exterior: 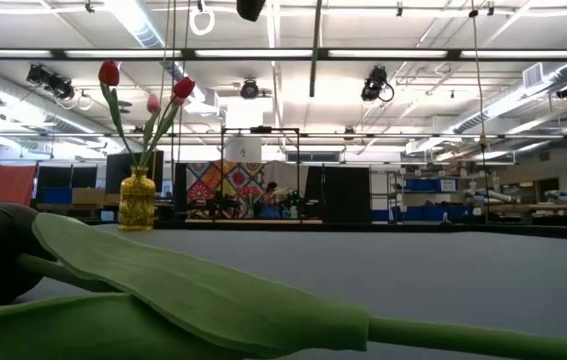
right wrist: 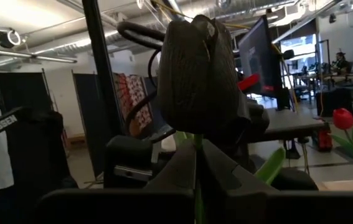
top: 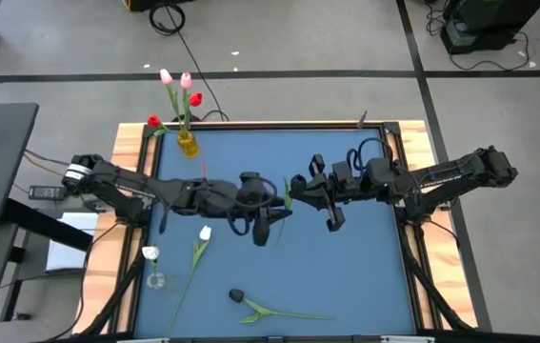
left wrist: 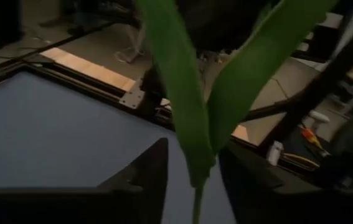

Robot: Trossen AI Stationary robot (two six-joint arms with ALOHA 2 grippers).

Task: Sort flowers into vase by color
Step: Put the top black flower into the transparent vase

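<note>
handing over a black tulip (right wrist: 196, 74) mid-worktop | right tool (right wrist: 196, 180) pinching stem below bud | left tool (left wrist: 192, 186) closing around stem under leaves (left wrist: 182, 93), grip unclear | keep stem straight, release only once left holds

Blue table (top: 365, 257) bears vases and loose tulips.

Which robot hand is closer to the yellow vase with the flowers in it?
The left gripper. It sits mid-table, down and to the right of the yellow vase. The right gripper, holding a black tulip, is farther right.
</note>
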